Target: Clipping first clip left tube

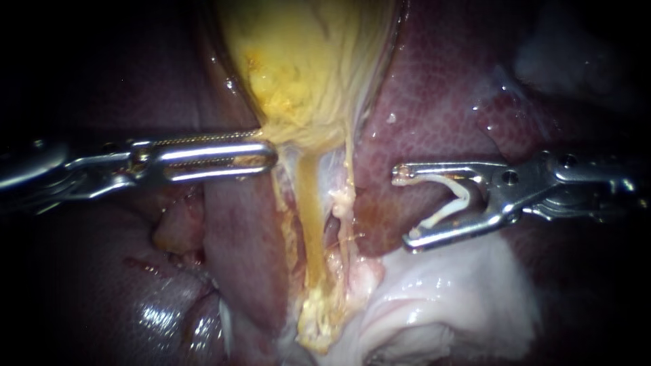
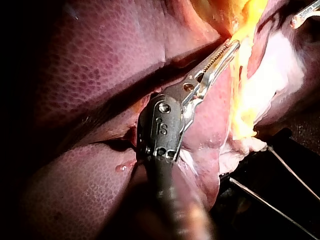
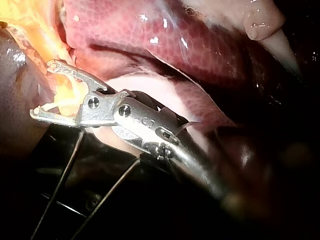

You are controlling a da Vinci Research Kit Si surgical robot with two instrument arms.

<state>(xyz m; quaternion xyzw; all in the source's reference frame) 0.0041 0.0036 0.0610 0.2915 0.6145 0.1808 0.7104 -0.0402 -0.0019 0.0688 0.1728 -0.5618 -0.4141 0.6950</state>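
Left instrument [image 1: 271, 157] comes in flat from the left. Its long serrated jaws are closed down narrow, with the tips pinching the lower edge of the gallbladder [image 1: 305, 61] where the yellow tissue tapers off. A sliver of yellow shows between the jaws near the tip. Left tube [image 1: 308, 217] is the broader yellow band that drops from that gripped spot and ends in a crumbly yellow lump. It runs bare, with nothing around it. A thinner strand, the right tube [image 1: 348, 183], runs down just beside it on the right, paler and lumpy halfway along. Right instrument [image 1: 409, 208] comes in from the right with its jaws spread wide. A white clip [image 1: 456, 200] is seated in them, open in a V with one leg along each jaw, so both jaws bear on it. Those jaws sit over dark red liver [image 1: 441, 115], to the right of both tubes and apart from them, with the open mouth facing the tubes. Neither tube is between the jaws. Pale whitish tissue [image 1: 461, 298] lies just under the lower jaw. The right wrist view agrees: the clip legs are spread and the jaw tips are near the yellow strand but not around it.
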